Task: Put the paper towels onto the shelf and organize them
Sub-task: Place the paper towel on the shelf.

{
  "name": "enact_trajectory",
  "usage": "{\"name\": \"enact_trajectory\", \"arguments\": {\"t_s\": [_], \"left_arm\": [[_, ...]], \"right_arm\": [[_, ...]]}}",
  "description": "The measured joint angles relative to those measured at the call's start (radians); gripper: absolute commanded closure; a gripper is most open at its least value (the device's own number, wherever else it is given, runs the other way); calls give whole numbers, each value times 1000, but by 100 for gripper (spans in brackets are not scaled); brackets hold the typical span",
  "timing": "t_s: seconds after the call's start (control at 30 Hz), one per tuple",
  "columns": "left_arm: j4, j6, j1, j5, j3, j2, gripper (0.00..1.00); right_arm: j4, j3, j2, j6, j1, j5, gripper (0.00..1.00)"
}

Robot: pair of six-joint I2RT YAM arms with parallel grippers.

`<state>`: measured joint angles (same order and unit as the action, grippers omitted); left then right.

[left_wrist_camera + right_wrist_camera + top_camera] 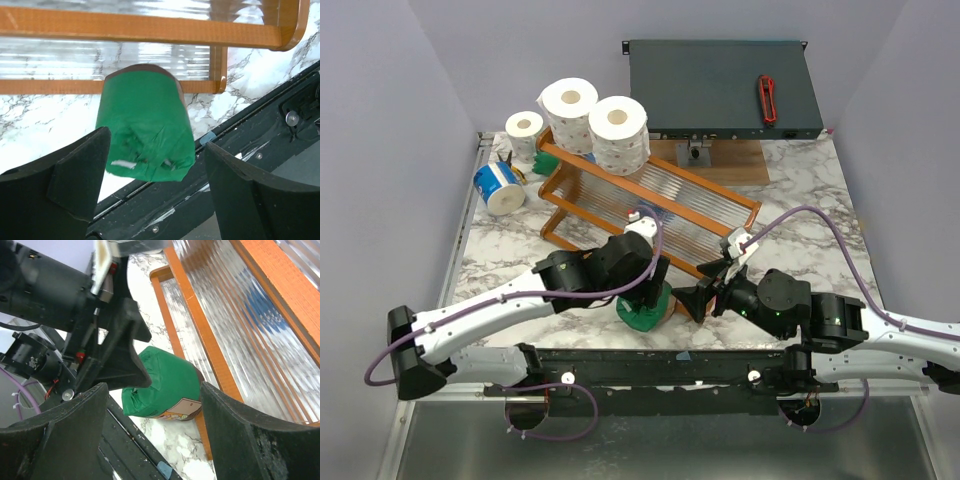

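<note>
A green-wrapped paper towel roll [642,314] lies on the marble table by the near front rail of the shelf [720,205]. It also shows in the left wrist view [145,125] and the right wrist view [162,385]. My left gripper [650,288] hangs over it, open, its fingers [80,175] wide on either side. My right gripper [704,292] is open just right of the roll, pointing at it [152,410]. Two bare white rolls [568,110] [618,130] stand on the shelf's far left end. A smaller white roll [524,128] and a blue-wrapped roll [500,188] sit left of the shelf.
A flat dark grey metal box [720,85] lies at the back with a red tool [766,98] on it. The shelf's orange frame [140,27] and ribbed plastic are close ahead of both wrists. The black base rail [650,362] runs along the table's near edge.
</note>
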<state>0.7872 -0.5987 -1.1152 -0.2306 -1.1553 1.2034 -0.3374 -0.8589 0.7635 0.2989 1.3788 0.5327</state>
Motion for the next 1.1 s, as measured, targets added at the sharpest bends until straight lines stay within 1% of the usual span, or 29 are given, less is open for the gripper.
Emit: {"name": "enact_trajectory", "arguments": {"t_s": [0.1,0.3,0.37,0.47,0.5,0.57,0.6,0.67,0.7,0.77,0.9,1.1], "left_arm": [[-27,-20,0,-20,78,-98,13],[-76,-55,0,-68,225,-287,13],[-136,-64,0,-76,310,-372,12],[-229,-90,-1,-76,497,-554,8],[-256,-99,-1,-75,563,-613,2],[-326,-111,-3,-72,697,-754,1],[-354,-115,-4,-70,737,-802,1],[-427,-120,-5,-56,856,-950,1],[-453,-120,-5,-46,903,-1016,1],[-480,-116,-6,-28,948,-1097,2],[-497,-101,-6,-1,948,-1108,1],[-499,-99,-6,45,946,-980,1]], "right_arm": [[0,0,2,0,0,0,23],[1,0,3,1,0,-6,23],[2,0,3,1,0,-7,23],[6,0,3,3,0,-8,23],[7,0,3,4,0,-8,23],[7,0,4,5,0,-10,23],[8,0,4,6,0,-10,23],[8,0,6,6,0,-11,23],[10,0,8,6,0,-12,23],[14,0,12,6,0,-14,23],[23,0,21,6,0,-18,23],[29,0,38,5,0,-19,23]]}}
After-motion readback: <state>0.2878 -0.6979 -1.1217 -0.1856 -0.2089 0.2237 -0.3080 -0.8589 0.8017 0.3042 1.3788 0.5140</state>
